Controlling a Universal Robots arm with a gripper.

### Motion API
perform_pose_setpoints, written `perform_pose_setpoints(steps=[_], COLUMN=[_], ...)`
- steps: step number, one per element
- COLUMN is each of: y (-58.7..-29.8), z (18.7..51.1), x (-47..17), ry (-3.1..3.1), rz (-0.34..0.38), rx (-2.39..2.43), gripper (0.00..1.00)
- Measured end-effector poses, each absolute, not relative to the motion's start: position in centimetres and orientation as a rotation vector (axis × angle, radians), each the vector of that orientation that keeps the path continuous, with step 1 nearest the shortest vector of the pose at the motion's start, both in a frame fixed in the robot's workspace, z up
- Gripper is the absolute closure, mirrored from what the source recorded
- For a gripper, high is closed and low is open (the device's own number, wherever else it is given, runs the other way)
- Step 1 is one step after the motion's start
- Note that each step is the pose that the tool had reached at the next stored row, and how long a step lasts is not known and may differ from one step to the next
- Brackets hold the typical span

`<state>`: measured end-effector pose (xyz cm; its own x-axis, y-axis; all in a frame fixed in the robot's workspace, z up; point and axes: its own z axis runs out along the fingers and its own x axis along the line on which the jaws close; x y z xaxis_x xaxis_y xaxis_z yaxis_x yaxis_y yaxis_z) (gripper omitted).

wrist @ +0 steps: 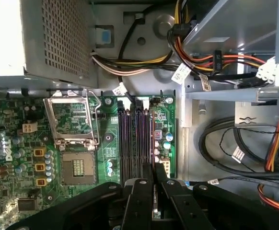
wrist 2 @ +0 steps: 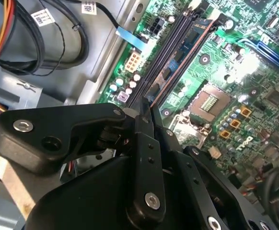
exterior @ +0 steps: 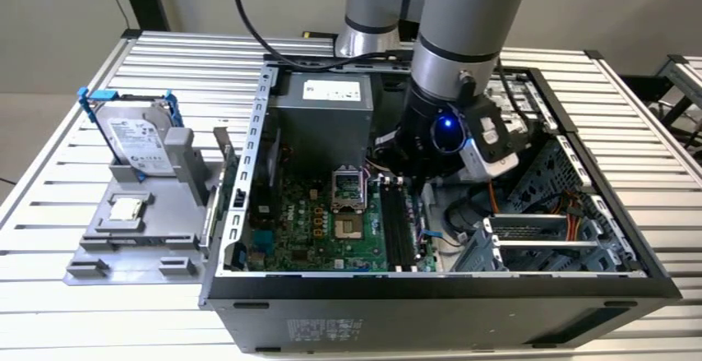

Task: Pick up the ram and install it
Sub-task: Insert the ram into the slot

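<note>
While black pincer (wrist: 153, 179) grips it, thin ram (wrist 2: 190, 45) meets slot.

Cables (wrist: 235, 153) and drive cage (exterior: 538, 242) beside slots (wrist: 134, 139)

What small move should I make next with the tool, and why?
Probably ease the tool straight down a touch. It is shut on the ram, which runs parallel with the black slots on the motherboard. I cannot tell whether its edge has entered a slot, so go gently.
</note>
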<state>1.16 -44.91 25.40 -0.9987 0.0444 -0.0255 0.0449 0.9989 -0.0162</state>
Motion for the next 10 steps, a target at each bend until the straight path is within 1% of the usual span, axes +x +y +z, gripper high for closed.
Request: perform_pose_setpoints(steps=[10], y=[-44.9], z=[23.7], x=[1.3], ry=[3.116], rz=[-0.026], rx=[0.061], gripper=[1.0])
